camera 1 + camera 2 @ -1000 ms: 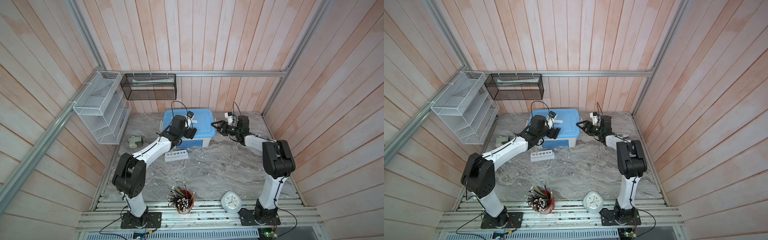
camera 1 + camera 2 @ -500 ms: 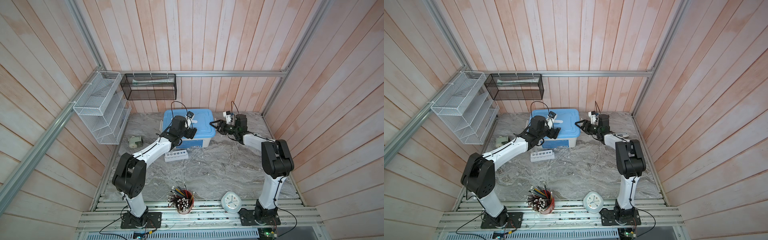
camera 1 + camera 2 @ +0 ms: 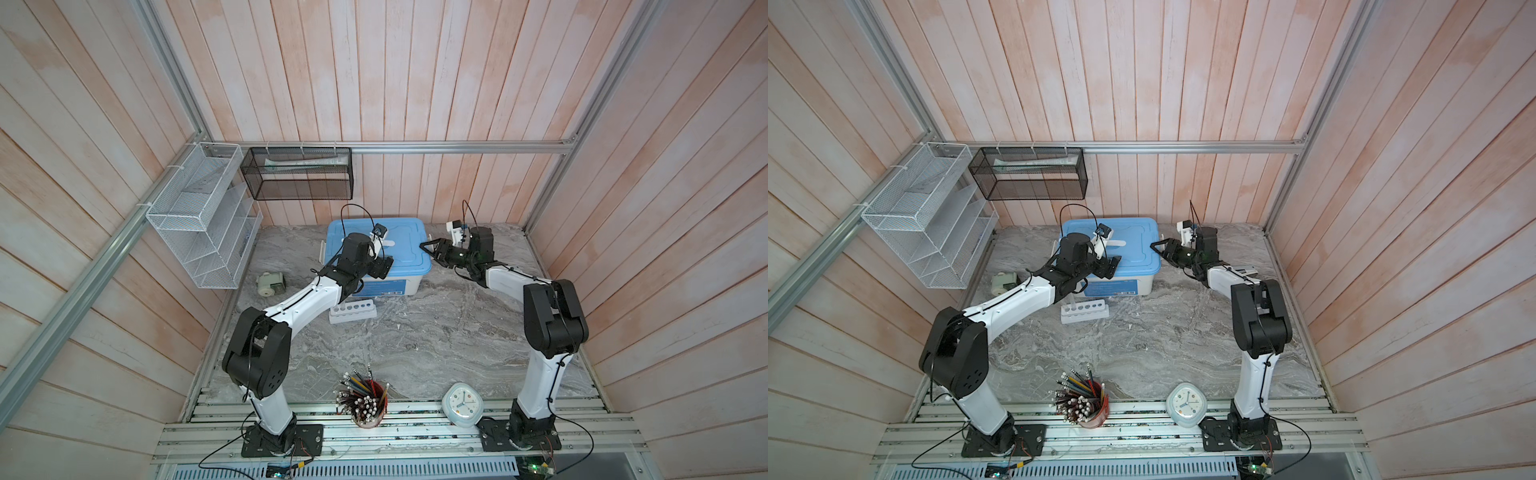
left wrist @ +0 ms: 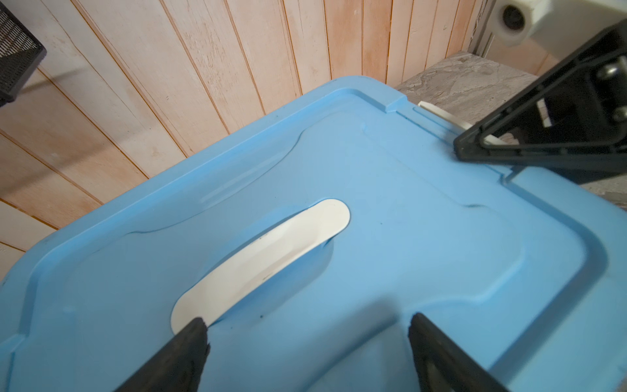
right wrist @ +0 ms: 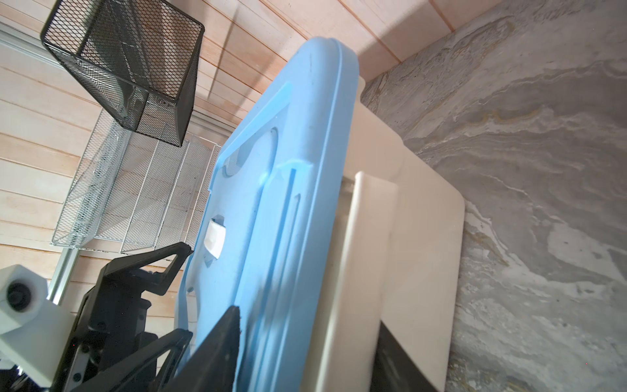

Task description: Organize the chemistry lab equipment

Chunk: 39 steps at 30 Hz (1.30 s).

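A white six-hole rack lies on the marble table in front of a storage box with a blue lid. My left gripper hovers open over the lid, close to its white handle, with nothing between its fingers. At the lid's right edge my right gripper is open and straddles the rim. One finger lies over the blue top. The other sits behind the white latch.
A red cup of pencils and a white clock stand at the front edge. A small pale green object sits at the left. A white wire shelf and a black mesh basket hang on the walls.
My right gripper has stayed at the lid's right edge and its jaws have narrowed around the rim and latch. The left arm has not moved.
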Available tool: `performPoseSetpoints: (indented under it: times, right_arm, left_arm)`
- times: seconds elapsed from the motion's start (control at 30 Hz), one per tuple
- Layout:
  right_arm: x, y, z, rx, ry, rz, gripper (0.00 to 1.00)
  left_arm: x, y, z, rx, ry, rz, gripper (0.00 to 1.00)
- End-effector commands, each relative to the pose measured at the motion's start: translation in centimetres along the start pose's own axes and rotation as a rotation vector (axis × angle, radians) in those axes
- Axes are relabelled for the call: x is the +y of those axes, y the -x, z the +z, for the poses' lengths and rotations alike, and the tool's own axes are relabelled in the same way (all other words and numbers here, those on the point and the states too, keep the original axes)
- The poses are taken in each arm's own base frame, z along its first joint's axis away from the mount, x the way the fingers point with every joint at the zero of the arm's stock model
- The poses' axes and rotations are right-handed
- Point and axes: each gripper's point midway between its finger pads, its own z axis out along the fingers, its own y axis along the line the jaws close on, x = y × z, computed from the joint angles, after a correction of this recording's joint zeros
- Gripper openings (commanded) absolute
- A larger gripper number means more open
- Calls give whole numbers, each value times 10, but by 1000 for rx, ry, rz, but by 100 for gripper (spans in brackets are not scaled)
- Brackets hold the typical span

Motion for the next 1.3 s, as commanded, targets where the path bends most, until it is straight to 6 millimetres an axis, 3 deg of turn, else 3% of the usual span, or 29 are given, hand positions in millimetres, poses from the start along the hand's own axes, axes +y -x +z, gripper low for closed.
performPoseSetpoints:
  times: [0.0, 1.27]
  right_arm:
    - [-2, -7, 3, 19, -46, -6, 54]
    - [-6, -11, 5, 27, -118, -30, 42]
  left_arm:
    - [-9, -25, -3, 75, -29, 24, 94]
    - [-11, -28, -5, 69, -33, 2, 94]
